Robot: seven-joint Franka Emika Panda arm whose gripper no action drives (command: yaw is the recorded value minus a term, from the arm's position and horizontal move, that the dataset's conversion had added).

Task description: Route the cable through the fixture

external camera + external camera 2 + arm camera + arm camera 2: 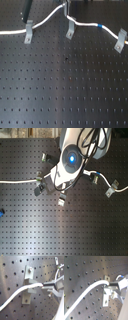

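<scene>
Above the middle fixture (pixel 70 29), the gripper (pixel 48 285) is holding the cable (pixel 47 19) with jaws clamped on it. Already the cable is lying across all three clips; only seating and releasing seem left.

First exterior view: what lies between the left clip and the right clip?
A middle clip stands between the left clip and the right clip, with the cable running across all three.
</scene>
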